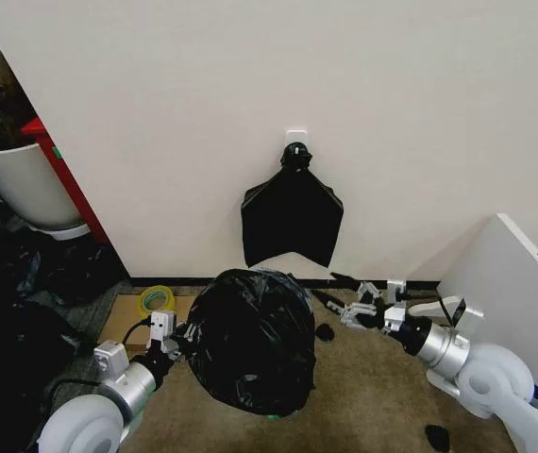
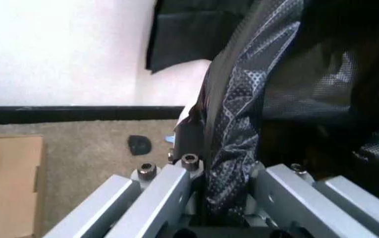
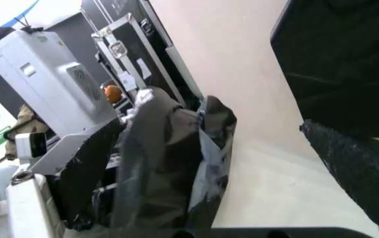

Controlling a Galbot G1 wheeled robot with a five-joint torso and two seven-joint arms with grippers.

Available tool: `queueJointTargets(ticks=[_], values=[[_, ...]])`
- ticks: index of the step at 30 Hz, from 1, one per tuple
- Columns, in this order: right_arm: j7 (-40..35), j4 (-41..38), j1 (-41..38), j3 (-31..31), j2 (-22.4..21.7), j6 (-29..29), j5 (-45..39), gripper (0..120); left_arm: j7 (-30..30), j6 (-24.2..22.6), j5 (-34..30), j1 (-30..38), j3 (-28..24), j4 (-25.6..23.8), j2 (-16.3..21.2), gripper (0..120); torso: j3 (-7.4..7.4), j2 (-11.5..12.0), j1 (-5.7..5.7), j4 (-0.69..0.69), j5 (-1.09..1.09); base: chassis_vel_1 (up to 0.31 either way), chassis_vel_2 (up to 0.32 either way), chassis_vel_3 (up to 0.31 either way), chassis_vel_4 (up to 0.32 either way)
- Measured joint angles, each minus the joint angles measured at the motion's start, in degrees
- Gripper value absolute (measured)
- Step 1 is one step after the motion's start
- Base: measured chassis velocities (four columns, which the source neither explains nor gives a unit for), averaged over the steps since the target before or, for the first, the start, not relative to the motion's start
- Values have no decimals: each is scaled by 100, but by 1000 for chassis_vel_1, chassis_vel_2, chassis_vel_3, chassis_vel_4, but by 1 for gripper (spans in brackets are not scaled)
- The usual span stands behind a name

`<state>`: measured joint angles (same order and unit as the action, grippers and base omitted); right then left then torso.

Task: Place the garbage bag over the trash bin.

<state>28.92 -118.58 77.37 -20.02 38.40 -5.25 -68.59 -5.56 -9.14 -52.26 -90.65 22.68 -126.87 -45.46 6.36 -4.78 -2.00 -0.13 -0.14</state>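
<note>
- Garbage bag (image 1: 250, 342) on the carpeted floor (image 1: 363, 396) near the white wall (image 1: 250, 75), billowed into a glossy black mound, draped over the trash bin; only a sliver of pale green base (image 1: 271, 415) visible at the bottom edge.
- Left tool (image 1: 182, 342) at the bag's left side, touching it; in the left wrist view, bag film (image 2: 232, 148) pinched between the closed jaws.
- Right tool (image 1: 346, 300) off to the bag's right, near the wall base, apart from the main mound; in the right wrist view, open, with a bunched fold of black film (image 3: 169, 163) in view.
- Flat fan-shaped bundle of black bags (image 1: 292, 215) hanging on the wall above the mound.
- Yellow tape roll (image 1: 154, 300) on flat cardboard (image 1: 118, 326), left of the bag.
- White pot (image 1: 19, 179) at far left.
</note>
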Motion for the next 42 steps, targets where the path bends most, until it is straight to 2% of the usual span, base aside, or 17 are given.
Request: queueJointTargets(ticks=[2, 7, 9, 10, 13, 15, 17, 18, 20, 21, 24, 26, 29, 31, 39, 42], values=[[1, 22, -2, 34, 0, -41, 13, 99, -2, 8, 77, -6, -72, -49, -14, 0, 0, 0, 0, 0, 0, 0, 0, 0, 0], [-17, 44, -5, 78, 13, -70, 29, 88, 16, 40, 116, -14, -127, -103, -29, 0, 0, 0, 0, 0, 0, 0, 0, 0, 0], [-63, 66, -5, 82, 20, -91, 19, 77, 32, 68, 164, -13, -187, -116, -23, 0, 0, 0, 0, 0, 0, 0, 0, 0, 0], [-63, 66, -5, 82, 20, -91, 19, 77, 32, 68, 164, -13, -187, -116, -23, 0, 0, 0, 0, 0, 0, 0, 0, 0, 0], [-111, 87, -6, 77, 31, -99, -51, 63, 27, 70, 216, 26, -237, -166, -24, 0, 0, 0, 0, 0, 0, 0, 0, 0, 0], [-114, 94, -8, 70, 33, -99, -53, 59, 17, 70, 216, 39, -253, -184, -28, 0, 0, 0, 0, 0, -1, 0, 0, 0, 0], [-102, 108, -9, 65, 32, -99, -40, 46, -15, 66, 216, 70, -284, -193, -35, 0, 0, 0, 0, 0, 0, 0, 0, 0, 0], [-102, 108, -9, 65, 32, -99, -40, 46, -15, 66, 216, 70, -284, -193, -35, 0, 0, 0, 0, 0, 0, 0, 0, 0, 0], [-74, 115, -11, 62, 28, -98, -6, 36, -42, 59, 211, 88, -300, -198, -37, 0, 0, 0, 0, 0, 0, 0, 0, 0, 0], [-74, 115, -11, 62, 28, -98, -6, 36, -42, 59, 211, 88, -300, -198, -37, 0, 0, 0, 0, 0, 0, 0, 0, 0, 0], [-107, 115, -28, 66, 29, -94, -4, 21, -57, 51, 208, 95, -330, -199, -29, 0, 0, 0, 0, 0, 0, 0, 0, 0, 0], [-114, 115, -32, 68, 29, -93, -4, 18, -61, 48, 208, 97, -340, -199, -27, 0, 0, 0, 0, 0, 0, 0, 0, 0, 0], [-144, 115, -40, 73, 29, -91, 2, 3, -79, 35, 207, 121, -373, -207, -17, 0, 0, 1, 0, 0, 0, 0, 0, 0, 0], [-144, 121, -43, 74, 29, -89, 17, 0, -86, 31, 203, 135, -381, -207, -15, 0, 0, 1, 0, 0, 0, 0, 0, 0, 0], [-202, 182, -74, 75, 31, -71, 124, 0, -82, 28, 164, 153, -380, -236, 24, 0, 0, 1, 0, 0, 0, 0, 0, 0, 0], [-627, 228, -170, 92, 82, -86, 171, 0, -53, 21, 178, 168, -413, -265, 55, 0, 0, 1, 0, 2, 0, 0, 0, 0, 0]])
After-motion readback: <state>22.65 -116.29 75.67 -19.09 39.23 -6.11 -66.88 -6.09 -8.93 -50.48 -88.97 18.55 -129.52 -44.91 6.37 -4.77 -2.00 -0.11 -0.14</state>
